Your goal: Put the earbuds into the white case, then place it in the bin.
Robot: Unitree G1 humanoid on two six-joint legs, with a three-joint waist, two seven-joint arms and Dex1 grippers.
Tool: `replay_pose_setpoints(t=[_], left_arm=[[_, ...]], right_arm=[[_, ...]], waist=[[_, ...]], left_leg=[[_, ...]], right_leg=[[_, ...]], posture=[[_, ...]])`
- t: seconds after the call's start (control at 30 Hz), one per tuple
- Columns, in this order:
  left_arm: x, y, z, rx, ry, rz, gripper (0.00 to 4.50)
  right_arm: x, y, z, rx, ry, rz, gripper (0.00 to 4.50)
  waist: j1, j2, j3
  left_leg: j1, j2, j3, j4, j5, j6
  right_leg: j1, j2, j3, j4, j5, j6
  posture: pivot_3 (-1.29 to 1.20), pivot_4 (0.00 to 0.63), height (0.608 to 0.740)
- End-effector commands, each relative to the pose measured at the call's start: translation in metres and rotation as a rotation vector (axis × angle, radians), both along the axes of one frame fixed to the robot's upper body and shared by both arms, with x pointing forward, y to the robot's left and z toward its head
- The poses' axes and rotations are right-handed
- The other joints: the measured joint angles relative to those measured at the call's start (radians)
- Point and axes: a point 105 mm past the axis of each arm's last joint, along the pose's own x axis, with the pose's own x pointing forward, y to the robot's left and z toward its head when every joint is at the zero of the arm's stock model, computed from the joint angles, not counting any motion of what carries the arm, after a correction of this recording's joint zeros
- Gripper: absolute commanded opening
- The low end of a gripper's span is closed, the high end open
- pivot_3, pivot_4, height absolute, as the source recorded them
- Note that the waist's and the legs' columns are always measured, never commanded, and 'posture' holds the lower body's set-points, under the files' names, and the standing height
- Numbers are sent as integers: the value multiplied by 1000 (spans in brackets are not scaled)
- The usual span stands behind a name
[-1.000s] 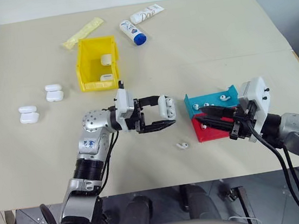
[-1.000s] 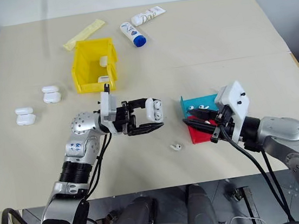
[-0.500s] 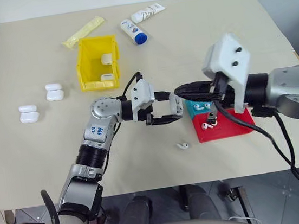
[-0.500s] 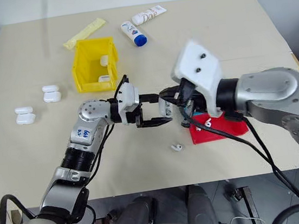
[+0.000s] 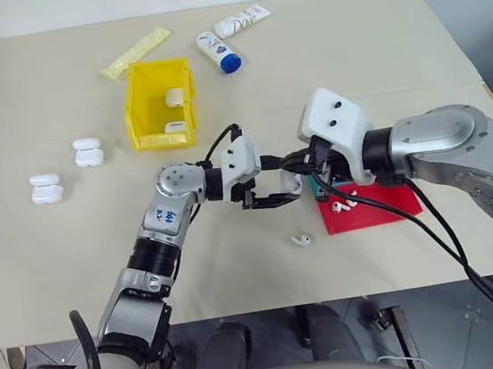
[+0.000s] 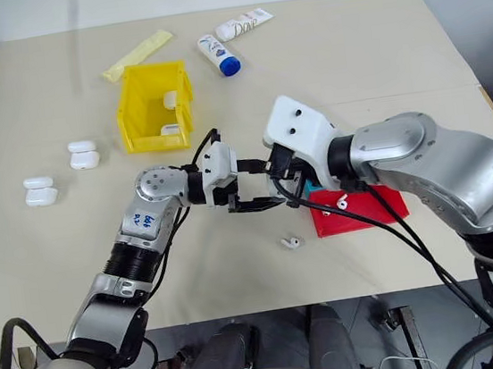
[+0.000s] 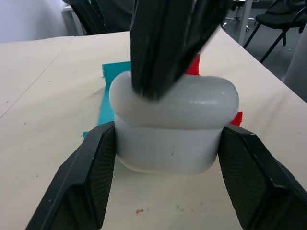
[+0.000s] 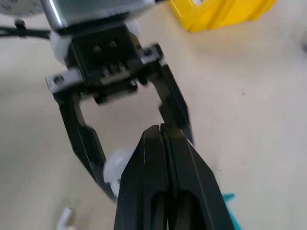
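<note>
1. Two claws are seen meeting above the surface [image 5: 376,69]: the left claw [image 5: 275,181] is clamped on the white case [image 7: 175,127], held off the surface.
2. The right claw [image 8: 160,143] is pressed together, tips at the case's top.
3. One earbud [image 5: 301,240] is noted loose on the surface, two more on the red tray [image 5: 375,209].
4. The bin [image 5: 161,103], holding two cases, is placed well apart.
</note>
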Motion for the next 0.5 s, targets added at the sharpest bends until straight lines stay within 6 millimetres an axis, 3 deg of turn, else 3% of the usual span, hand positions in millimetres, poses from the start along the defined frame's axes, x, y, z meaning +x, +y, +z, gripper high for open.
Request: replay_pose_setpoints(t=[0.03, 0.3, 0.43, 0.5], left_arm=[[1, 9, 21, -63, -54, 1, 2810], [3, 27, 25, -94, -59, 25, 2810], [2, 31, 30, -135, -53, 30, 2810], [3, 39, 32, -156, -35, 45, 2810]], right_arm=[[-2, -18, 6, -24, -30, -41, 41], [-10, -38, 17, 61, -62, -75, 41], [-18, -42, 30, 250, -95, -47, 41], [-31, -56, 21, 326, -52, -25, 41]], waist=[[1, 0, 0], [1, 0, 0], [1, -1, 0], [5, -1, -1]], left_leg=[[0, 0, 0, 0, 0, 0], [0, 0, 0, 0, 0, 0], [0, 0, 0, 0, 0, 0], [0, 1, 0, 0, 0, 0]], right_leg=[[0, 0, 0, 0, 0, 0], [0, 0, 0, -1, 0, 0], [0, 0, 0, -1, 0, 0], [0, 0, 0, 0, 0, 0]], posture=[[0, 150, 740], [0, 150, 740], [0, 150, 740], [0, 150, 740]])
